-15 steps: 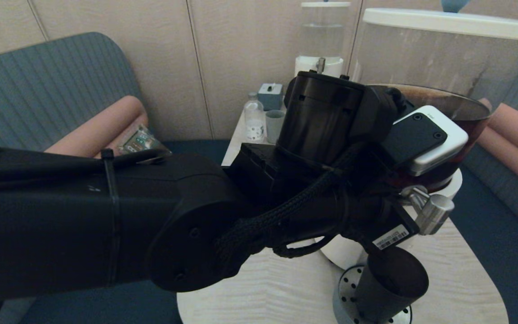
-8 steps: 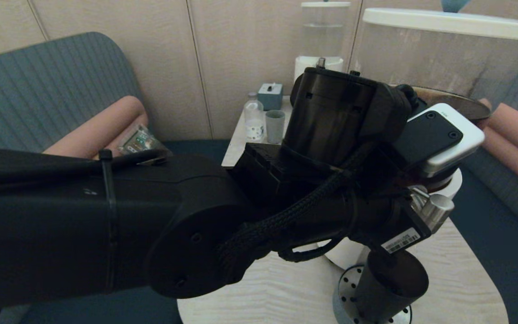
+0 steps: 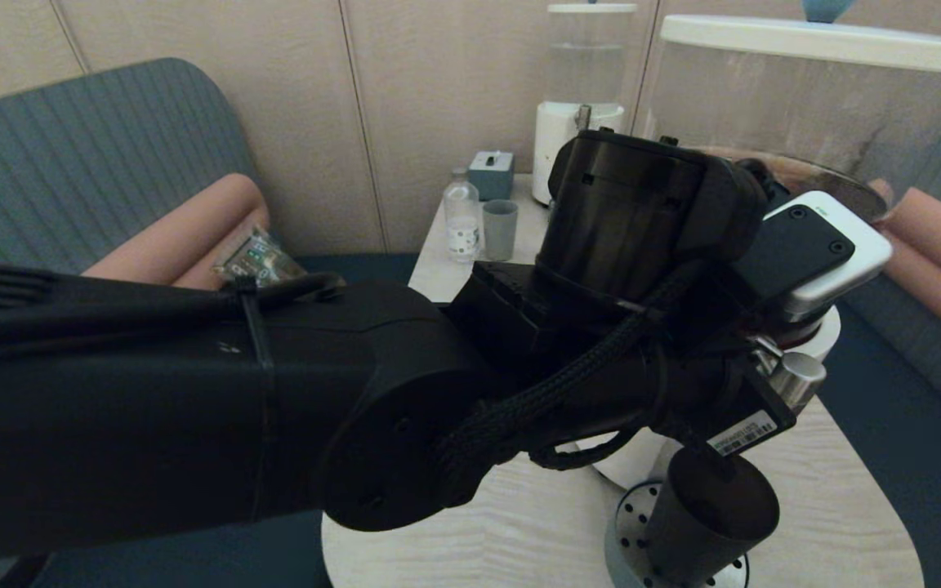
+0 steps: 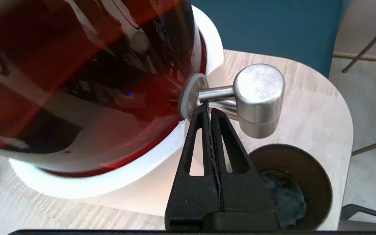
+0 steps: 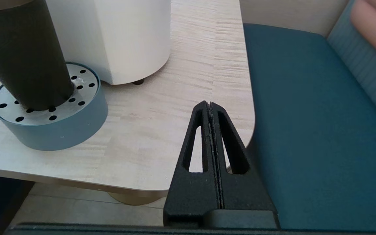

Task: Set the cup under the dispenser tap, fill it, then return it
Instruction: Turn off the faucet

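The black cup (image 3: 711,523) stands upright on a round perforated drip tray (image 3: 622,523), below the brushed-steel dispenser tap (image 3: 797,380). In the left wrist view the cup (image 4: 292,186) sits open-mouthed under the tap (image 4: 259,98) of the dispenser with dark brown liquid (image 4: 77,65). My left gripper (image 4: 209,107) is shut with nothing in it, its tips at the tap's thin stem beside the tank wall. My right gripper (image 5: 210,105) is shut and empty over the table's corner, to the side of the cup (image 5: 21,55) and tray (image 5: 51,130).
At the table's back stand a small pale grey-green cup (image 3: 500,229), a small bottle (image 3: 461,216), a grey-blue box (image 3: 491,173) and a clear-liquid dispenser (image 3: 581,82). A blue sofa seat (image 5: 305,130) borders the table. My left arm (image 3: 193,408) fills the head view's left.
My left arm has shifted to the right and a little down, bringing the wrist further in front of the tap. The cup and tray have not moved.
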